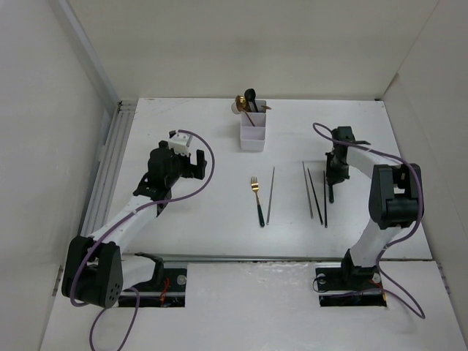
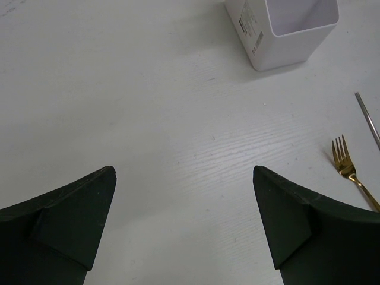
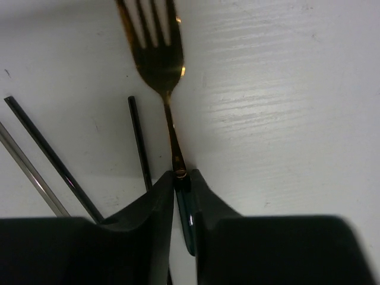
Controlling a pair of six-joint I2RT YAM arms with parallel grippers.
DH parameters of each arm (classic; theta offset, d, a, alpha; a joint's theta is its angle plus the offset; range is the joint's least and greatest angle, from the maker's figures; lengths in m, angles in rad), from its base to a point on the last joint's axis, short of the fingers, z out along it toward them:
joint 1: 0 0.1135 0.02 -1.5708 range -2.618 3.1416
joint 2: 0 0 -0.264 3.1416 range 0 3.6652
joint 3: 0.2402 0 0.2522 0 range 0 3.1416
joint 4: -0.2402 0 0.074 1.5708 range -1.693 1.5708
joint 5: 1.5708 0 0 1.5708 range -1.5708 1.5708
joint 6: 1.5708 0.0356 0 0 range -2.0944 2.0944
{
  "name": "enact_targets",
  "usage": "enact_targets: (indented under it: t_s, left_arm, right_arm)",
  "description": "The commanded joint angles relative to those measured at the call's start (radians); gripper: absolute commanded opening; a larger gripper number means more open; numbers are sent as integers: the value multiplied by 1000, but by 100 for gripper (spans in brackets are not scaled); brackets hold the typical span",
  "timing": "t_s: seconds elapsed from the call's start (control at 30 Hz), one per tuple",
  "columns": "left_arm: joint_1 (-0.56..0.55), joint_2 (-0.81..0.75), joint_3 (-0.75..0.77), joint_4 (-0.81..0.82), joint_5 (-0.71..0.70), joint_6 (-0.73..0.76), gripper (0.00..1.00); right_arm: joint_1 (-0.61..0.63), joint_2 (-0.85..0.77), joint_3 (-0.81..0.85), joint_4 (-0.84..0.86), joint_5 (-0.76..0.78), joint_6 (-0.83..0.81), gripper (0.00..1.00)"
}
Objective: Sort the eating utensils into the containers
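Note:
My right gripper (image 1: pixel 333 174) (image 3: pixel 183 178) is shut on the black handle of a gold fork (image 3: pixel 155 53) lying on the table, tines pointing away. Thin dark chopsticks (image 1: pixel 315 194) (image 3: pixel 139 142) lie just left of it. A second gold black-handled fork (image 1: pixel 257 199) (image 2: pixel 350 169) and a single chopstick (image 1: pixel 271 194) lie mid-table. The white three-compartment organiser (image 1: pixel 252 131) (image 2: pixel 285 35) stands at the back with gold and black spoons (image 1: pixel 245 101) in its far compartment. My left gripper (image 1: pixel 194 164) (image 2: pixel 184 172) is open and empty above bare table, left of the organiser.
White walls enclose the table on the left, back and right. A metal rail (image 1: pixel 110 161) runs along the table's left edge. A purple cable loops over the left arm (image 1: pixel 208 157) and another trails along the right arm (image 1: pixel 409 219).

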Motion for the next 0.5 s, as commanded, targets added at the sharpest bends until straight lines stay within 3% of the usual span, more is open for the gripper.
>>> enact_targets:
  t_s: [0.0, 0.07, 0.23, 0.47]
  left_arm:
    - [-5, -5, 10, 31, -7, -14, 100]
    - [-5, -5, 1, 31, -7, -14, 100]
    - [-5, -5, 1, 40, -7, -14, 100]
    - [-5, 4, 1, 40, -7, -14, 100]
  right_arm:
    - [-8, 13, -4, -18, -12, -7, 14]
    - [-17, 13, -14, -9, -13, -7, 0]
    - [-17, -32, -2, -9, 82, 11, 0]
    - [24, -311, -1, 197, 158, 20, 0]
